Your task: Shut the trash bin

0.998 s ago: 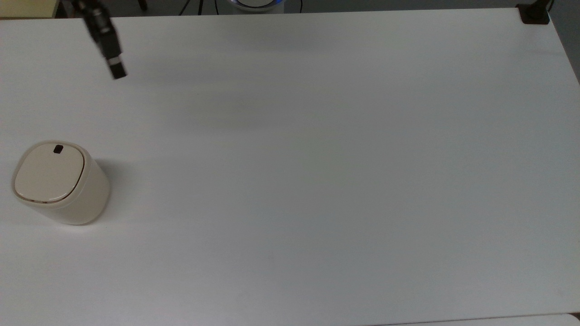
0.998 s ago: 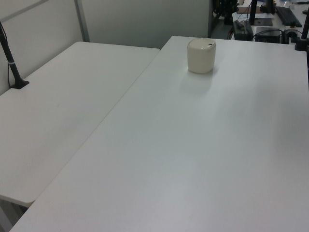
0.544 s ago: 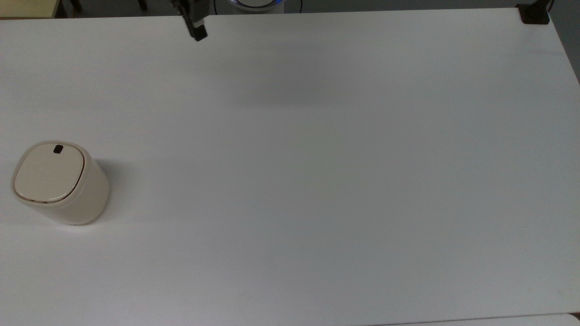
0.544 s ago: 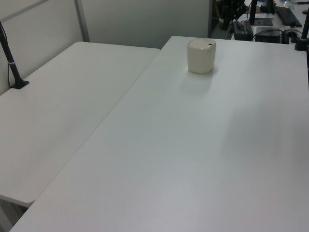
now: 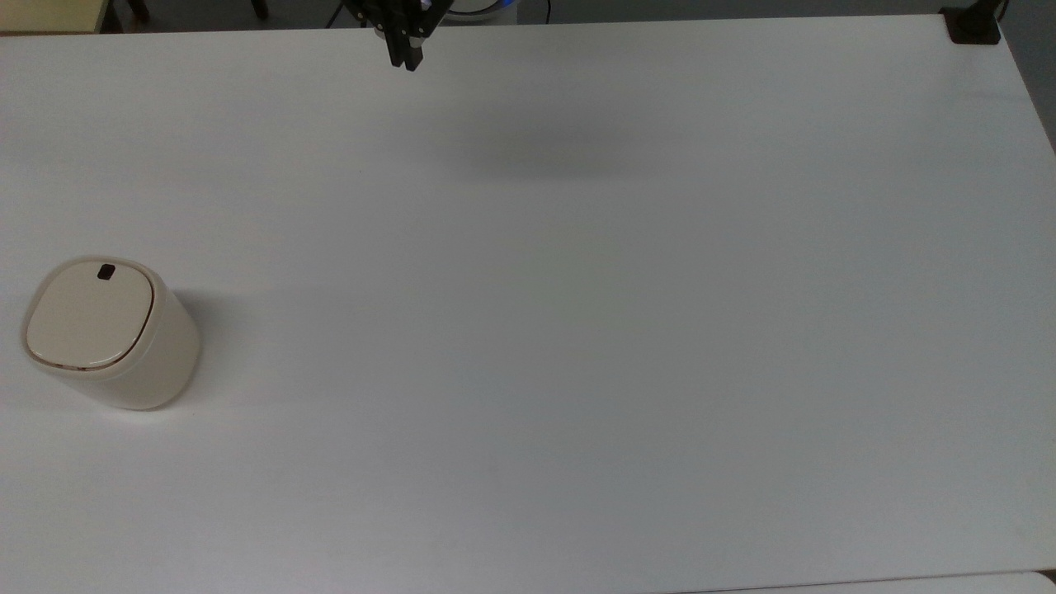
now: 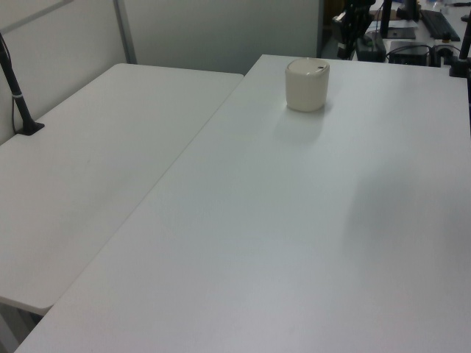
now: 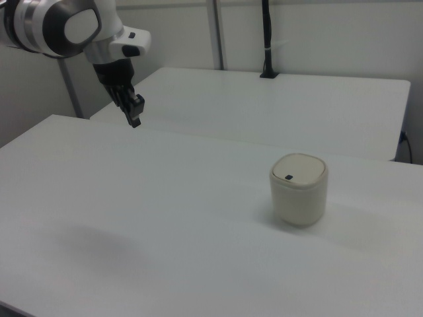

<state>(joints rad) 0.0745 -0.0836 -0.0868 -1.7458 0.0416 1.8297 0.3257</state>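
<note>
The cream-beige trash bin (image 5: 107, 338) stands upright near the top view's left edge, on the white table (image 5: 577, 330). Its flat lid (image 5: 89, 318) lies down flush on the body, with the small black mark toward the table's far side. The same bin (image 6: 307, 84) sits far back in the left view and at the right view's right (image 7: 299, 188). My gripper (image 5: 406, 59) hangs above the table's far edge, well away from the bin. Its black fingers point down, slightly apart and holding nothing. In the right view the gripper (image 7: 134, 119) hangs high at the left under the white arm.
A black mount (image 5: 973, 25) sits at the top view's far right corner. A second white table (image 6: 96, 162) adjoins at the left view's left, with a black post (image 6: 18, 95) on it. Behind the bin in the right view, a black pole (image 7: 266, 39) rises.
The gripper swung from the top view's upper left to the right along the far edge, away from the bin. The bin and its lid did not move.
</note>
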